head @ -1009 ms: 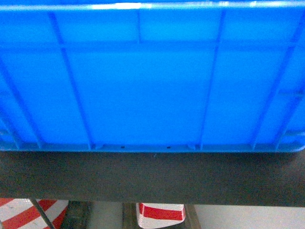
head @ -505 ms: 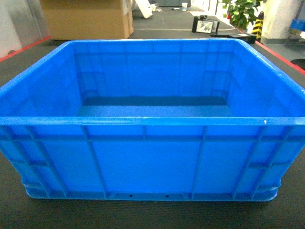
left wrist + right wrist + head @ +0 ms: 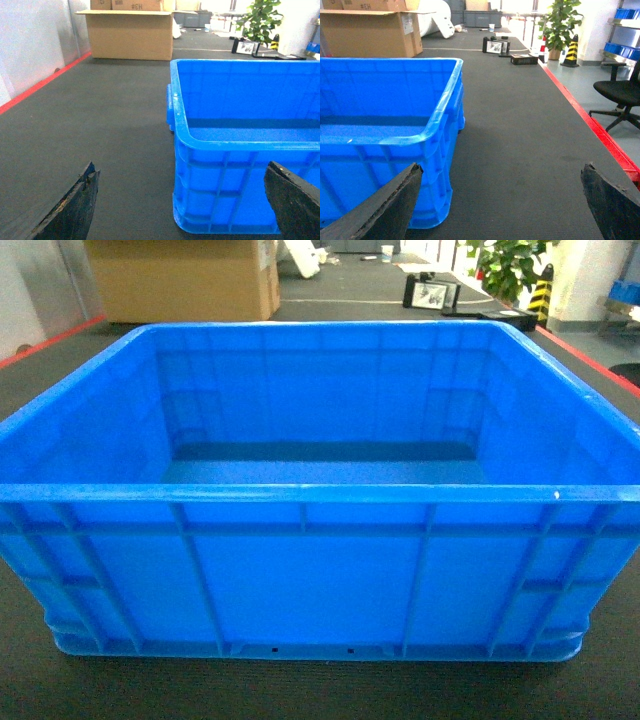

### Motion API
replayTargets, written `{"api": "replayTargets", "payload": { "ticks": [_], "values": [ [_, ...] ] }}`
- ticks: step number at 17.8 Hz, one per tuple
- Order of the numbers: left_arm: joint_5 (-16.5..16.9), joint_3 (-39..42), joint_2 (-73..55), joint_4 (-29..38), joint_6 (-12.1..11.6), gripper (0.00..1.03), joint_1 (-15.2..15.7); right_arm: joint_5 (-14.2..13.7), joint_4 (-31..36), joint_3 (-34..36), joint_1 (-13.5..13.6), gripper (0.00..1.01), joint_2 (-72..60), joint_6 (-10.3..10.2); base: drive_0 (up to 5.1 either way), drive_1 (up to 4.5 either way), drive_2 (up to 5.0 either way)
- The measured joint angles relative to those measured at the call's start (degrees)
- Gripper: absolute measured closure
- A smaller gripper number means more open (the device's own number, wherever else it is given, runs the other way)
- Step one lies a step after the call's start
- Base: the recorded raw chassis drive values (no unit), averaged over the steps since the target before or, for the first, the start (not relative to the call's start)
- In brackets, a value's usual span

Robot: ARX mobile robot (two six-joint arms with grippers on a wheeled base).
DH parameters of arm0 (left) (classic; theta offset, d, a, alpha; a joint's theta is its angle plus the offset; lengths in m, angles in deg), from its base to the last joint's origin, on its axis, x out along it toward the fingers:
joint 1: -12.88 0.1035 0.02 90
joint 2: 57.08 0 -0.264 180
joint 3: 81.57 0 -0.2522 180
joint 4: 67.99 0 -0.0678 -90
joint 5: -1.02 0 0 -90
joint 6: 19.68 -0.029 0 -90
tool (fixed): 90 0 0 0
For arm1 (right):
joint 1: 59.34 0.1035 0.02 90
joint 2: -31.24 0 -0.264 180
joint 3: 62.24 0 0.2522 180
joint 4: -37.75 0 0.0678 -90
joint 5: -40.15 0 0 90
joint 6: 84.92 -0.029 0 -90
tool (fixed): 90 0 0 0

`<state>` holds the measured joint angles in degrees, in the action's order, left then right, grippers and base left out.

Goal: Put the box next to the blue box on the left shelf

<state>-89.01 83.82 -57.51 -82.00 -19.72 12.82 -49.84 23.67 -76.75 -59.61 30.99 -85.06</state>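
A large bright-blue plastic box [image 3: 320, 570] sits upright on a dark grey carpeted floor [image 3: 110, 130], filling most of the head view. It has a thick rolled rim, vertical ribs on its outer walls, and a smooth floor inside with nothing in it. The near wall faces the camera squarely.

The left gripper [image 3: 182, 210] is spread wide, its two dark, worn fingers [image 3: 75, 210] showing at the lower corners of the left wrist view. The box's near left corner lies between them in that view, but the fingers touch nothing and hold nothing. The right gripper [image 3: 502, 210] is likewise spread wide, its dark fingers [image 3: 385, 210] at the lower corners of the right wrist view, with the box's near right corner just beside the left one. It too grips nothing.

Beyond the box stand a big open cardboard carton [image 3: 131, 34], a leafy potted plant [image 3: 559, 25], a black office chair [image 3: 620, 95] and a red floor stripe [image 3: 590, 125]
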Motion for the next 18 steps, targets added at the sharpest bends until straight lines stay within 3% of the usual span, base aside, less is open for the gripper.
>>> {"api": "replayTargets", "payload": {
  "ticks": [18],
  "values": [
    [-0.02,0.00,0.00,0.00,0.00,0.05,0.00,0.00,0.00,0.00,0.00,0.03,0.00,0.00,0.0,0.00,0.0]
  ]
}}
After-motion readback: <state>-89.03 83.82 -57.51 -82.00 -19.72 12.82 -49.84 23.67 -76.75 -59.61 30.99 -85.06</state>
